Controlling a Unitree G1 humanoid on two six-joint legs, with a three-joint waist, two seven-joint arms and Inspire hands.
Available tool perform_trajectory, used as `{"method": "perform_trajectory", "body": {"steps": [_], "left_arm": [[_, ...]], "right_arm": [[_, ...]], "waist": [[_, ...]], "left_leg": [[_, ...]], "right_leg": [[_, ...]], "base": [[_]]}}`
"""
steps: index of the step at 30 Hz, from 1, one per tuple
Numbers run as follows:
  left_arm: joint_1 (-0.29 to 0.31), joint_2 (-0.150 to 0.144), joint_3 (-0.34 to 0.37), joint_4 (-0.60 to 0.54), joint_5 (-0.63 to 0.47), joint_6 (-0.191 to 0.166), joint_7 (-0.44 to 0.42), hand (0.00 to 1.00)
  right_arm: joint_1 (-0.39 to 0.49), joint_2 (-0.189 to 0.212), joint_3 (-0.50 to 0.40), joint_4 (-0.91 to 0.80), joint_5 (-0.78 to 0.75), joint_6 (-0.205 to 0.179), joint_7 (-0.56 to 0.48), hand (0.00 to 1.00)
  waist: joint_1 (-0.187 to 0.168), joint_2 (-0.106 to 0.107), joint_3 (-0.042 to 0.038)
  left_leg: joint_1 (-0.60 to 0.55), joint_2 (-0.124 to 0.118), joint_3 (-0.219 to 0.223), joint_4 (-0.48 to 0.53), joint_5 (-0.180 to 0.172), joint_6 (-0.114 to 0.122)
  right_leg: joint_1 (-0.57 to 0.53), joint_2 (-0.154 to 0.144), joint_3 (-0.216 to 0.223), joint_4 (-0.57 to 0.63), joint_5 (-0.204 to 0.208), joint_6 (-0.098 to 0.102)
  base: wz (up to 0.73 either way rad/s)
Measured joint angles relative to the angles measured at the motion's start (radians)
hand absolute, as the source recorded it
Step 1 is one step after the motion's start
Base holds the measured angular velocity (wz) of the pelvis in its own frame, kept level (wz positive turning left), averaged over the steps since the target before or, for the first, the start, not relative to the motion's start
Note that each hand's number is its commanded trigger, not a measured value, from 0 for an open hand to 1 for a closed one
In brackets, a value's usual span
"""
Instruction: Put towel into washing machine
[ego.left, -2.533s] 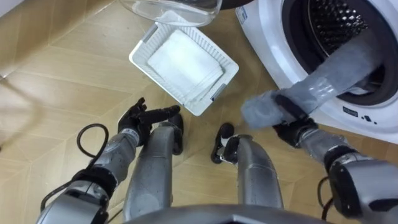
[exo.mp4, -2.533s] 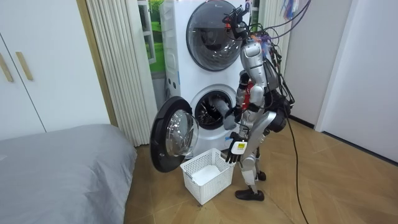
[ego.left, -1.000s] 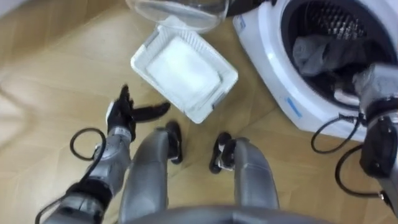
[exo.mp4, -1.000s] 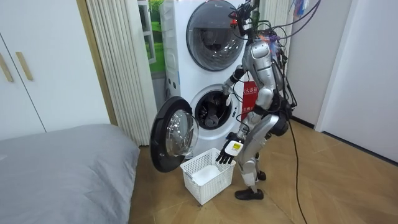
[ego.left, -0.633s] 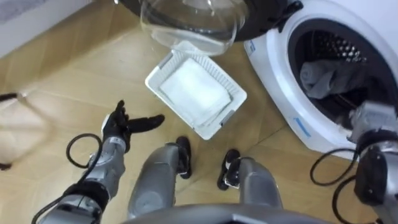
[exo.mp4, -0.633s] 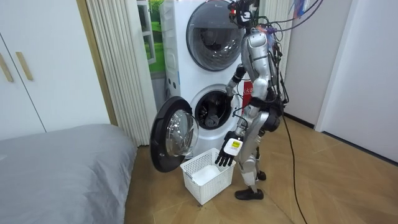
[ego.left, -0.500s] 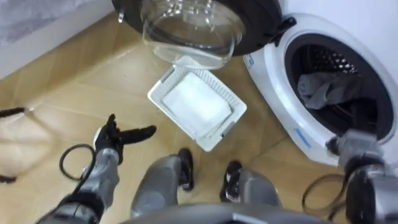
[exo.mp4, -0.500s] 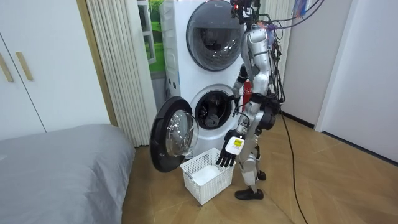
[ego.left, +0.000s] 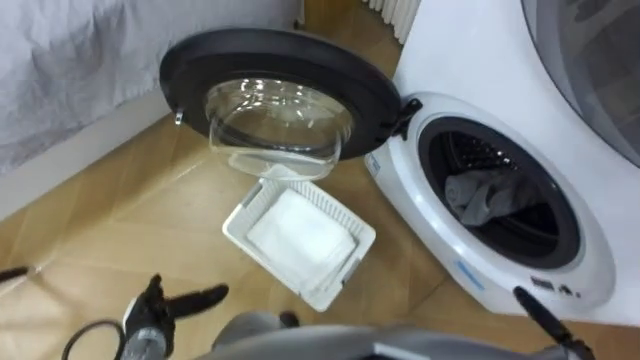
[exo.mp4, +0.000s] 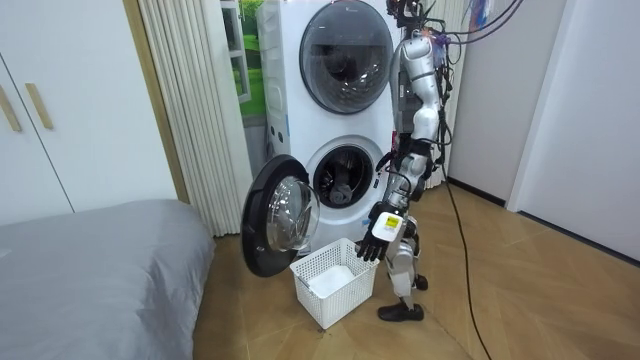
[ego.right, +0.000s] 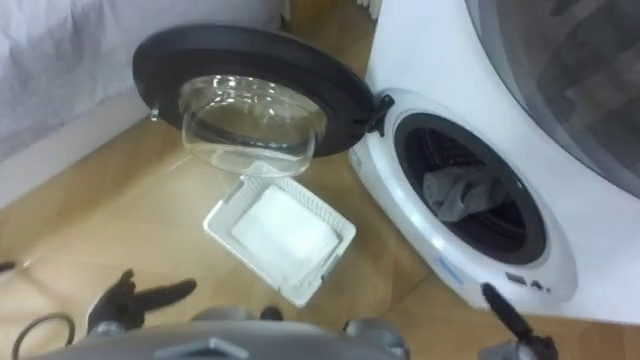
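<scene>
Nearest, my left hand (ego.left: 152, 310) hangs spread and empty; my right hand (ego.left: 543, 318) is open too. Beyond the basket (ego.left: 236, 222), the grey towel (ego.left: 483, 196) lies inside the washing machine (ego.left: 455, 60) drum, near its mouth. It may slump out and catch when the open door (ego.left: 270, 48) closes.

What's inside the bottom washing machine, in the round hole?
A crumpled grey towel lies in the washing machine drum. Under the towel and deeper back it is dark, so anything else there is hidden.
</scene>
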Motion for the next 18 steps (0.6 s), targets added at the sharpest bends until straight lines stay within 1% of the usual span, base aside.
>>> {"method": "perform_trajectory", "body": {"steps": [2, 3, 4, 5, 6, 7, 8, 9, 11, 13, 15, 18], "left_arm": [[0.025, 0.0, 0.026, 0.0, 0.035, 0.003, -0.029, 0.0], [0.028, 0.0, 0.027, 0.0, 0.036, 0.006, -0.031, 0.0], [0.034, -0.003, 0.032, 0.001, 0.039, 0.011, -0.037, 0.0], [0.036, -0.006, 0.048, 0.005, 0.051, 0.019, -0.046, 0.0], [0.036, -0.007, 0.058, 0.009, 0.062, 0.026, -0.05, 0.0], [0.035, -0.009, 0.075, 0.014, 0.088, 0.04, -0.054, 0.0], [0.028, -0.01, 0.091, 0.024, 0.121, 0.05, -0.058, 0.0], [0.024, -0.009, 0.093, 0.032, 0.129, 0.052, -0.06, 0.0], [0.013, -0.01, 0.095, 0.059, 0.145, 0.077, -0.072, 0.0], [0.008, -0.012, 0.092, 0.061, 0.161, 0.093, -0.075, 0.0], [0.006, -0.012, 0.093, 0.061, 0.168, 0.097, -0.073, 0.0], [-0.011, -0.012, 0.097, 0.081, 0.186, 0.099, -0.069, 0.0]], "right_arm": [[0.002, 0.0, 0.028, 0.001, -0.159, 0.031, 0.066, 0.0], [0.002, 0.0, 0.04, 0.003, -0.196, 0.036, 0.078, 0.0], [0.001, 0.0, 0.056, 0.005, -0.259, 0.052, 0.109, 0.0], [0.003, 0.003, 0.06, 0.008, -0.313, 0.067, 0.144, 0.0], [0.004, 0.003, 0.062, 0.013, -0.337, 0.075, 0.163, 0.0], [0.006, 0.004, 0.062, 0.023, -0.376, 0.092, 0.194, 0.0], [0.008, 0.005, 0.066, 0.035, -0.394, 0.101, 0.222, 0.0], [0.009, 0.006, 0.071, 0.039, -0.396, 0.108, 0.233, 0.0], [0.008, 0.01, 0.091, 0.047, -0.401, 0.141, 0.282, 0.0], [0.01, 0.015, 0.112, 0.06, -0.4, 0.157, 0.318, 0.0], [0.009, 0.023, 0.115, 0.079, -0.399, 0.169, 0.353, 0.0], [0.003, 0.022, 0.115, 0.083, -0.411, 0.174, 0.395, 0.0]], "waist": [[0.008, 0.001, -0.001], [0.007, -0.001, 0.0007], [0.008, -0.003, 0.0014], [0.01, 0.001, 0.0016], [0.011, -0.003, 0.0028], [0.01, -0.001, 0.0042], [0.012, -0.001, 0.0049], [0.013, -0.001, 0.0051], [0.014, 0.0, 0.0042], [0.011, -0.003, 0.0059], [0.01, -0.006, 0.0088], [0.014, -0.007, 0.0106]], "left_leg": [[0.028, -0.002, 0.0, -0.016, 0.002, -0.003], [0.032, -0.003, 0.0, -0.017, 0.002, -0.004], [0.038, -0.003, -0.001, -0.017, 0.002, -0.004], [0.047, -0.004, -0.001, -0.017, 0.002, -0.004], [0.052, -0.005, -0.001, -0.018, 0.002, -0.004], [0.066, -0.005, -0.005, -0.022, 0.002, -0.005], [0.076, -0.006, -0.007, -0.027, 0.002, -0.005], [0.081, -0.007, -0.007, -0.031, 0.002, -0.005], [0.085, -0.007, -0.007, -0.033, 0.002, -0.005], [0.088, -0.008, -0.008, -0.031, 0.002, -0.005], [0.099, -0.008, -0.01, -0.031, 0.002, -0.005], [0.103, -0.008, -0.009, -0.032, 0.002, -0.005]], "right_leg": [[0.017, 0.001, 0.0, -0.003, 0.0, 0.0], [0.021, 0.001, -0.002, -0.004, 0.0, 0.0], [0.027, 0.001, -0.002, -0.008, 0.0, 0.0], [0.04, 0.001, -0.003, -0.018, 0.0, 0.0], [0.046, 0.001, -0.005, -0.019, 0.0, 0.0], [0.06, 0.001, -0.008, -0.019, 0.0, 0.0], [0.07, 0.001, -0.011, -0.019, 0.0, 0.0], [0.073, 0.001, -0.013, -0.019, 0.0, 0.0], [0.077, 0.001, -0.012, -0.019, 0.0, 0.0], [0.084, 0.0, -0.012, -0.019, 0.0, 0.0], [0.093, 0.0, -0.011, -0.019, 0.0, 0.0], [0.093, 0.001, -0.001, -0.019, 0.0, 0.001]], "base": [[-0.03], [-0.03], [0.0], [0.0], [0.03], [0.08], [0.07], [0.0], [0.0], [0.0], [0.0], [0.0]]}}
